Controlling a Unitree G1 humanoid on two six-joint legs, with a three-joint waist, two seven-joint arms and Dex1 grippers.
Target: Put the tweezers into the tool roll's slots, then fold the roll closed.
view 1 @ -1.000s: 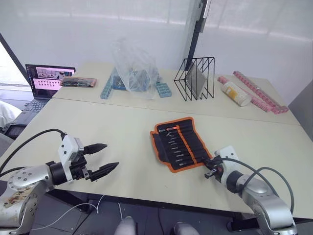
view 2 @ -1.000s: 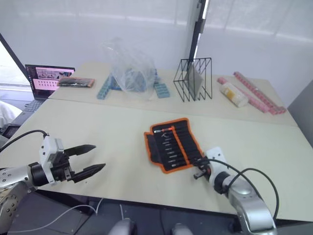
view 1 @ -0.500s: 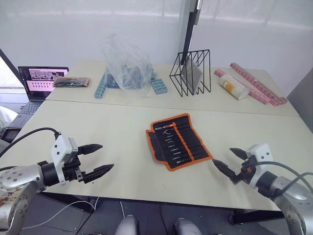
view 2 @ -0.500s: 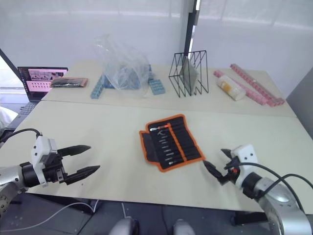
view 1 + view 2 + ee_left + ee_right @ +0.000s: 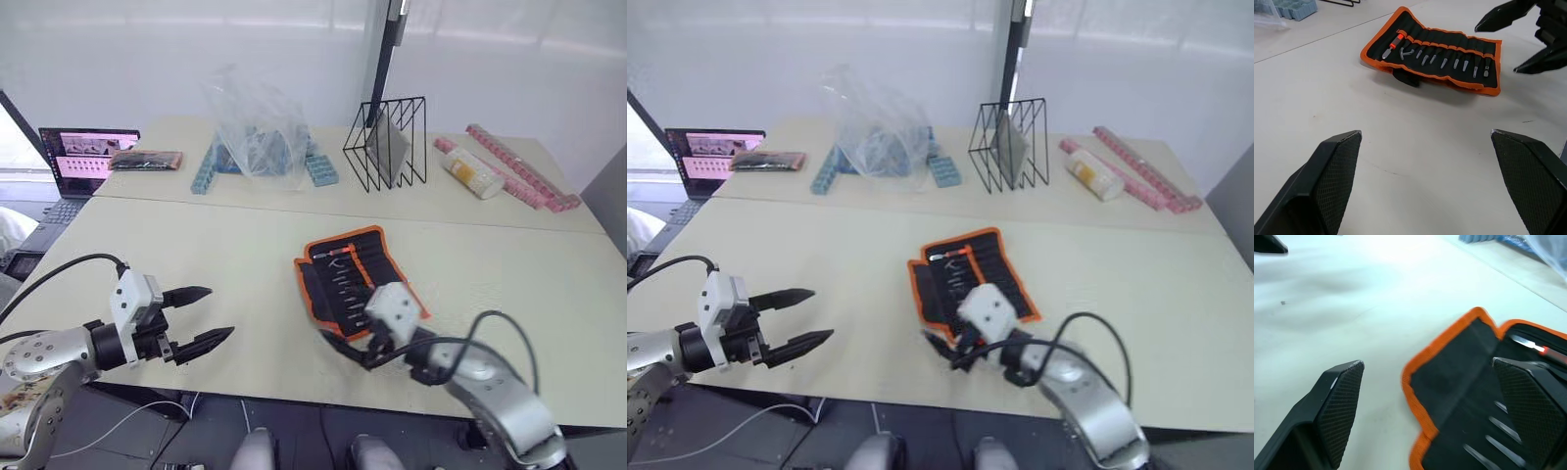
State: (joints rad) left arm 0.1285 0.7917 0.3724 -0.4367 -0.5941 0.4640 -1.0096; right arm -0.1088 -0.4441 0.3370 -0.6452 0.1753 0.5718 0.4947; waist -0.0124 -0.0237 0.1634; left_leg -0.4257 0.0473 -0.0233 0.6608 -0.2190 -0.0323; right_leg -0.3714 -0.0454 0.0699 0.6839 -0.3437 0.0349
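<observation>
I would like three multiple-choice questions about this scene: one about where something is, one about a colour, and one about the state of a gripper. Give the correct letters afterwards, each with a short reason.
1. Where is the wire rack?
A. on the far part of the table, beyond the tool roll
B. on the laptop
C. between the two grippers

2. What colour is the trim of the tool roll?
A. blue
B. orange
C. white

3. How is the left gripper?
A. shut on a tool
B. shut and empty
C. open and empty

Answers:
1. A: in the head views the rack stands farther away than the roll, near the plastic bag.
2. B: an orange border runs around the black fabric in the left wrist view.
3. C: its two black fingers stand wide apart with only bare table between them. The right gripper is also open, at the roll's near edge.
</observation>
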